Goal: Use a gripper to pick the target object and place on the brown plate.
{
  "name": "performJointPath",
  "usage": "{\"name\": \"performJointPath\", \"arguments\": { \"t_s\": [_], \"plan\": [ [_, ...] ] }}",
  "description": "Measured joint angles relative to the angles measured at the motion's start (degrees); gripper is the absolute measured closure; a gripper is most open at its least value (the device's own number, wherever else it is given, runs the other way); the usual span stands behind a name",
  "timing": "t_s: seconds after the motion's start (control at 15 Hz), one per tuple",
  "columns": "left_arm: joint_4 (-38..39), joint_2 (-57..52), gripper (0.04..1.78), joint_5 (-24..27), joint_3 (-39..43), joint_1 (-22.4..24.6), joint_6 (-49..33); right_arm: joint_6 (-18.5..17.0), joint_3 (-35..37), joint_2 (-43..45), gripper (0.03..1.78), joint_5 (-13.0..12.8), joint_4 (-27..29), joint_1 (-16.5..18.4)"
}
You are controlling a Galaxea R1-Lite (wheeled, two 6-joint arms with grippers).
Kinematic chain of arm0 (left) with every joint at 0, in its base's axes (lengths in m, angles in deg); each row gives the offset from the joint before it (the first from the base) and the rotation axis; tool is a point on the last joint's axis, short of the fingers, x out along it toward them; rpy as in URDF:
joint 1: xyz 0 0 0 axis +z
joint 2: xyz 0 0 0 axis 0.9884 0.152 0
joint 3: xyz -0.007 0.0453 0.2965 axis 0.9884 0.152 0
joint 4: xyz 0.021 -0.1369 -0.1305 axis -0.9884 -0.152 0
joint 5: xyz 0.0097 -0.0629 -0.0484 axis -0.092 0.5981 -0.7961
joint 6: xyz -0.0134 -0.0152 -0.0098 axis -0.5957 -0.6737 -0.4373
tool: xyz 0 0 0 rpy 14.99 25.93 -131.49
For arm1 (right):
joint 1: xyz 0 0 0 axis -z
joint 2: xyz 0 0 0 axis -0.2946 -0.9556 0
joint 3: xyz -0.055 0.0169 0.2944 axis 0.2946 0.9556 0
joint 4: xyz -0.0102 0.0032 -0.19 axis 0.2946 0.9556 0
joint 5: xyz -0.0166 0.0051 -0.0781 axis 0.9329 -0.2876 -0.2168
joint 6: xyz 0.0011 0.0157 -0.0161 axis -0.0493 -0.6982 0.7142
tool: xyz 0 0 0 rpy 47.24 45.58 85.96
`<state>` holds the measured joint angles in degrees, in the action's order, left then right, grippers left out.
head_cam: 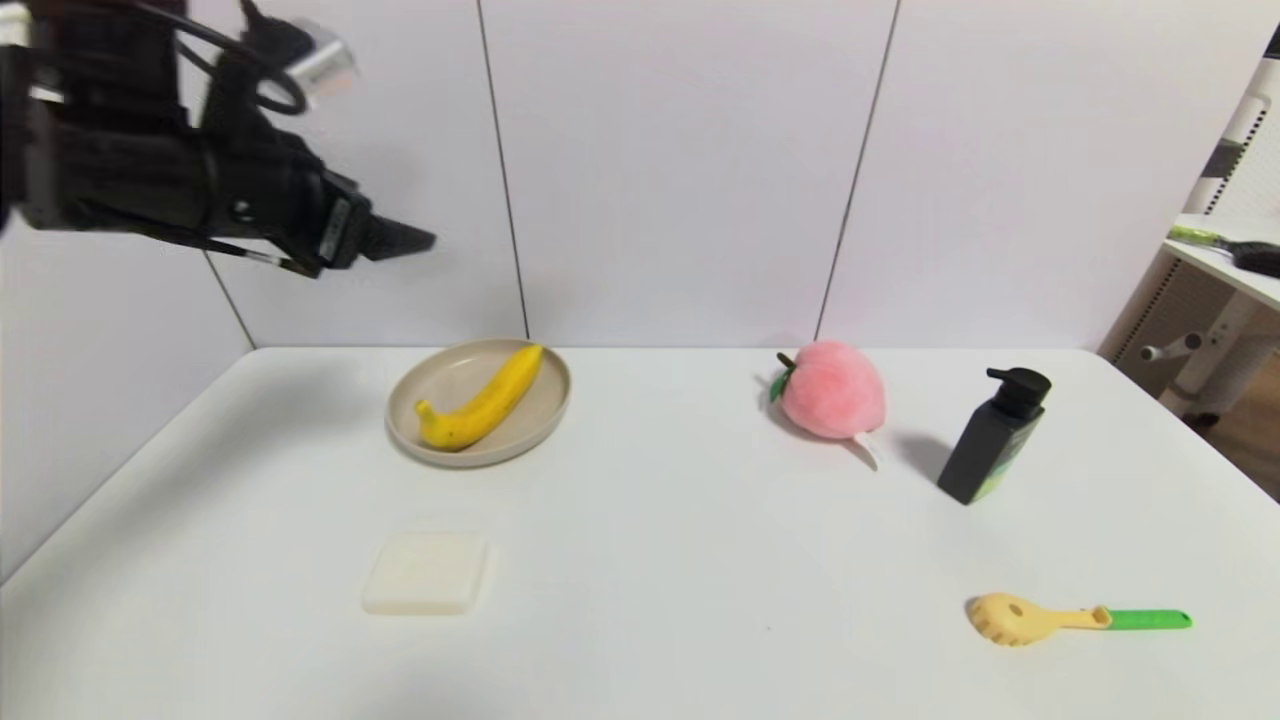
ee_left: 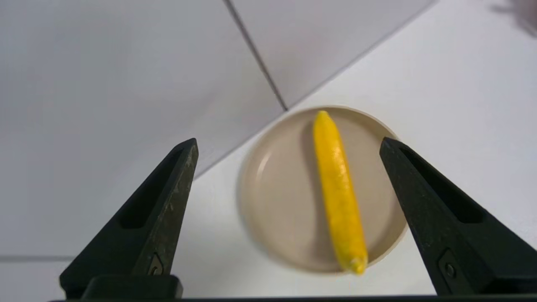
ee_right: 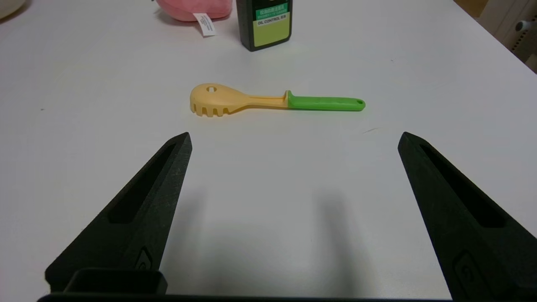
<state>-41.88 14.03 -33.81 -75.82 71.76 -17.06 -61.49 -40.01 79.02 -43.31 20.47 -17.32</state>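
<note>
The yellow banana (head_cam: 485, 400) lies across the brown plate (head_cam: 440, 380) at the back left of the table; its stem end rests on the plate's near-left rim. My left gripper (head_cam: 415, 240) is open and empty, raised high above the table, up and to the left of the plate. In the left wrist view the banana (ee_left: 339, 193) and plate (ee_left: 277, 197) show well below my open gripper (ee_left: 287, 142). My right gripper (ee_right: 293, 136) is open and empty, low over the table near the front right; it is out of the head view.
A white square block (head_cam: 427, 572) lies front left. A pink plush peach (head_cam: 830, 390) and a black pump bottle (head_cam: 992, 437) stand at the back right. A yellow spoon with green handle (head_cam: 1075, 618) lies front right, ahead of my right gripper (ee_right: 275, 100).
</note>
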Motion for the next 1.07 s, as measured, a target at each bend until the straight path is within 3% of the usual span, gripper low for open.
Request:
{"name": "performJointPath", "arguments": {
  "t_s": [0.13,0.33,0.67,1.07],
  "plan": [
    [0.0,-8.61,0.22,-4.02,4.17,1.95,-0.82,0.0,0.0,0.0,0.11,-0.02,-0.02,-0.02],
    [0.07,-22.33,0.18,-7.3,16.71,4.32,-3.94,0.0,0.0,0.0,0.11,0.0,-0.02,0.0],
    [0.16,-44.69,0.15,-8.01,43.64,5.47,-6.61,0.0,0.0,0.0,0.11,0.0,0.0,-0.02],
    [0.38,-69.66,0.14,-8.05,66.51,5.64,-13.31,-0.02,0.0,0.0,0.11,-0.02,0.0,0.0]
  ]
}}
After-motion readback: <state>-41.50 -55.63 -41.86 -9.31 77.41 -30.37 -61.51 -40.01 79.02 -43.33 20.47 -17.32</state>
